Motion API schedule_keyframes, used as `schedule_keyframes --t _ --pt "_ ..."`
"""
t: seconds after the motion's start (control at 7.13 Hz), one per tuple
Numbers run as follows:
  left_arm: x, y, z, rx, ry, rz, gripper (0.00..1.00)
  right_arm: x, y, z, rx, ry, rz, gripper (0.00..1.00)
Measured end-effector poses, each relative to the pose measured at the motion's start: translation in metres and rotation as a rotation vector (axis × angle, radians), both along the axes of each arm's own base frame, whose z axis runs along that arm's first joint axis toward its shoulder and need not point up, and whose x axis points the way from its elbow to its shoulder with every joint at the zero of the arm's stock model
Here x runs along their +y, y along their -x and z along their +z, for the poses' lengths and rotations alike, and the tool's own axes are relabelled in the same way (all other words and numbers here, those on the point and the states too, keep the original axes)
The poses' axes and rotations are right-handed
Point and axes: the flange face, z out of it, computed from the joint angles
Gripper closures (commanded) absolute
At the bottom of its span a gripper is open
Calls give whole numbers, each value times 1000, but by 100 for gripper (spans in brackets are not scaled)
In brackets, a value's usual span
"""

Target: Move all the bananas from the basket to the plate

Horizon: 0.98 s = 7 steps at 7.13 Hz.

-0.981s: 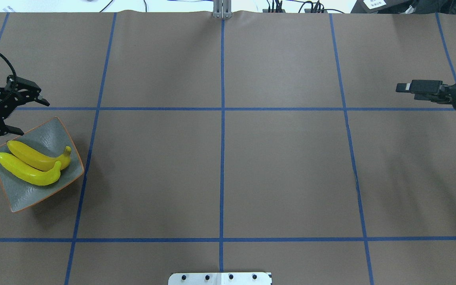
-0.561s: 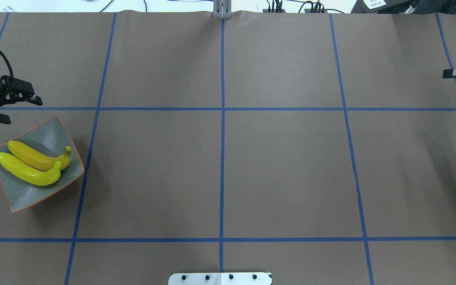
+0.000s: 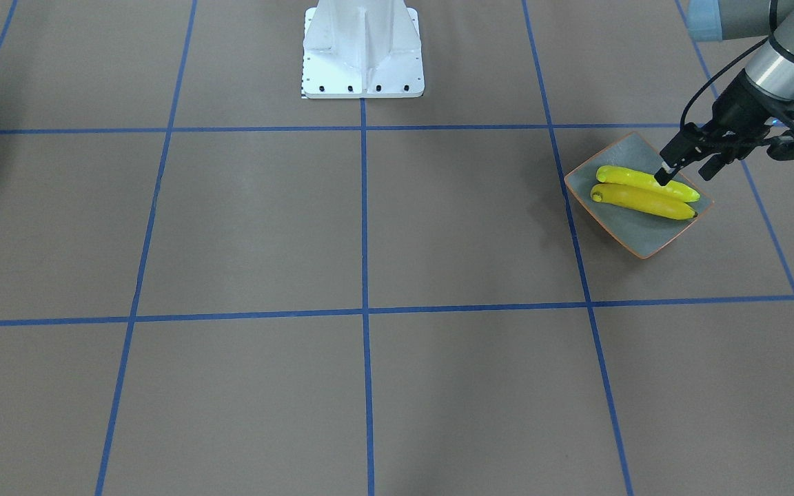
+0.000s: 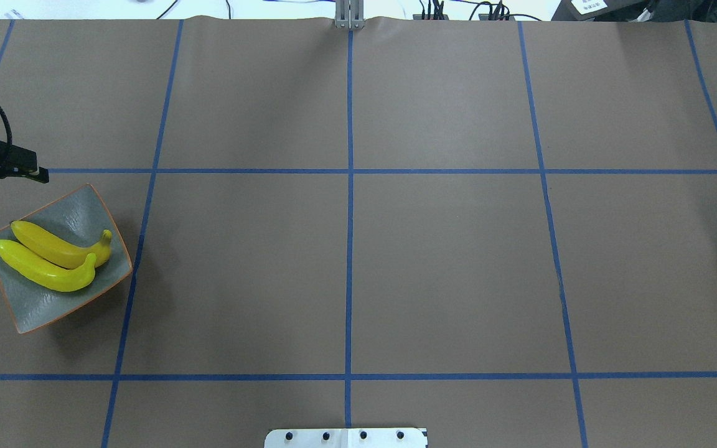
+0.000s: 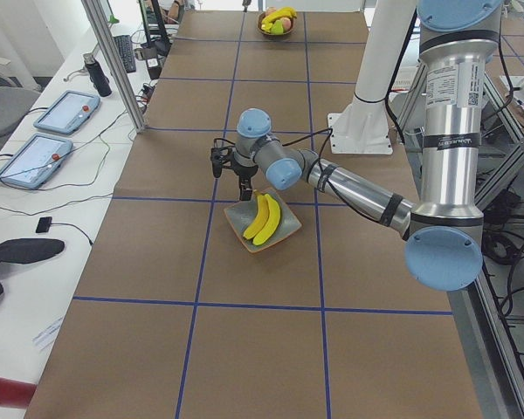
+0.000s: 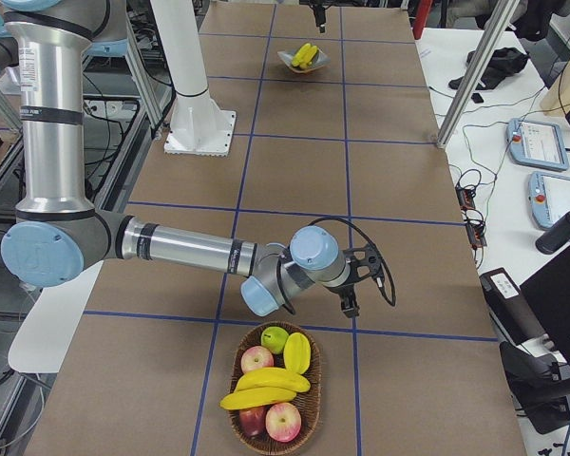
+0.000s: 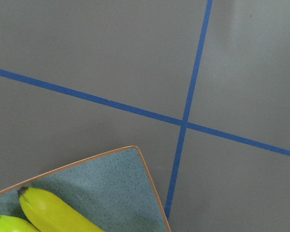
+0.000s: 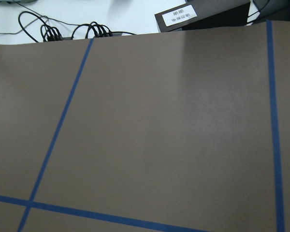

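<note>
Plate (image 4: 53, 305) sits near the desk's left end. Two bananas (image 4: 60, 249) lie in it side by side, touching. Two more bananas (image 6: 271, 380) lie in the basket (image 6: 317, 394) at the desk's right end, resting on top of red apples (image 6: 283, 421). Left tool (image 3: 686, 171) hangs raised beside the plate, off its edge toward the desk's far left corner, jaws spread, nothing in them. Right tool (image 6: 351, 290) hovers just beside the basket. Only the side view shows it, and its jaws are spread. Judgement: the skins are glossy and smooth, so the bananas are likely light, stiff and slippery. The curved body could twist out of a grip at the tips. The best hold looks mid-length, jaws across the narrow width, upper banana first. Apples beneath may roll.
</note>
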Motion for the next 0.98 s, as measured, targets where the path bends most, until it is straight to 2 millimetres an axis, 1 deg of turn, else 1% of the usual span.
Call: schedule_keyframes --t 0.14,0.28,0.42,0.7,0.98 --pt "5 8 17 -37 -60 58 0 7 -15 23 76 31 -60 0" --pt "10 18 29 -60 -105 100 0 12 -24 45 172 89 -134 0" --pt "14 27 35 -61 -118 115 0 13 -27 60 252 162 -213 0" --pt "16 39 33 -35 -120 114 0 11 -23 72 315 290 -327 0" --pt "19 41 29 -16 -121 104 0 19 -20 92 330 368 -361 0"
